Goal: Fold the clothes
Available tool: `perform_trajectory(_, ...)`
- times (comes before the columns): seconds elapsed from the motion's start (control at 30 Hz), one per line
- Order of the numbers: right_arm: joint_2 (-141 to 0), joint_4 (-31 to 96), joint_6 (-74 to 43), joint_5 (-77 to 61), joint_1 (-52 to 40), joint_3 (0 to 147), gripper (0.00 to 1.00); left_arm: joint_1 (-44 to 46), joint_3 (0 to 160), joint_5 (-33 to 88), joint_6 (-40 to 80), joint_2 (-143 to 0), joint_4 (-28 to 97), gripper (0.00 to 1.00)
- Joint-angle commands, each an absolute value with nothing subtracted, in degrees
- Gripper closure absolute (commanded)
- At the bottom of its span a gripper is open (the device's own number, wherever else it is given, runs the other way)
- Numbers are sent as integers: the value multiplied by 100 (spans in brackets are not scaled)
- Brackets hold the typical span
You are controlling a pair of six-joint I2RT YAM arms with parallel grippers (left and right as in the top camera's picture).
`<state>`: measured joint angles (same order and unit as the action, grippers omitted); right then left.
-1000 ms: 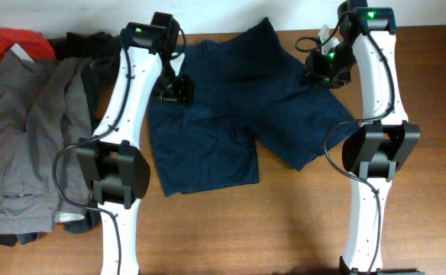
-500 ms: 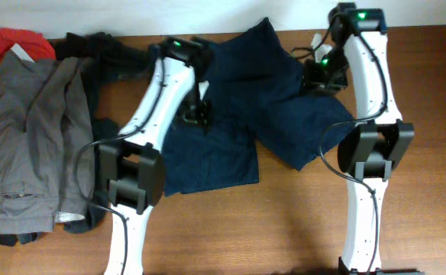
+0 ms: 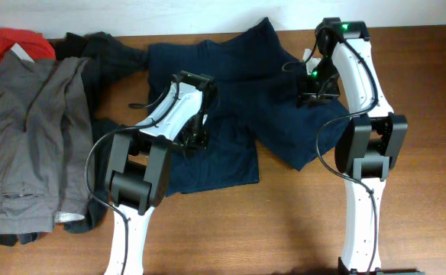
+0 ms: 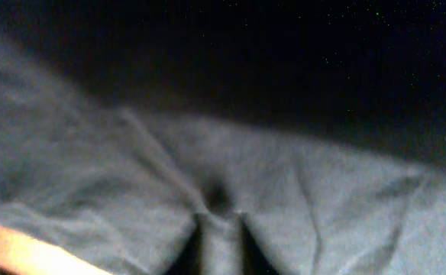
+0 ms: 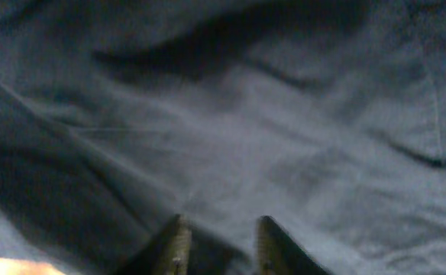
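Left tool (image 4: 220,215) pinching navy shorts (image 3: 276,76), right tool (image 5: 221,229) narrowly parted, long axis front-to-back, waistband far, legs near

Even, bright overhead view; dim, heavily blurred, close-up wrist views.

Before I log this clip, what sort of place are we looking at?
Probably a robotics lab bench set up for folding trials: a wooden table against a plain white wall, the left arm and right arm at it, and navy shorts spread beside grey trousers.
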<state>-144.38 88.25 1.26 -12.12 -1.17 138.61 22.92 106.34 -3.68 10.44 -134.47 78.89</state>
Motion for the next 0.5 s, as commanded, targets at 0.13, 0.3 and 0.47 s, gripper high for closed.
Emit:
perform_trajectory(0.13,-14320,8130,104,-1135,-106,12816,96,2272,10009,-421,1070,-13406,7627,99)
perform_trajectory(0.3,-14320,7612,58,-1135,-82,12099,96,2274,9522,-327,1114,-13406,7391,99)
perform_trajectory(0.47,-14331,7179,-5,-1133,67,11773,96,2276,9212,-121,1114,-13406,7172,99)
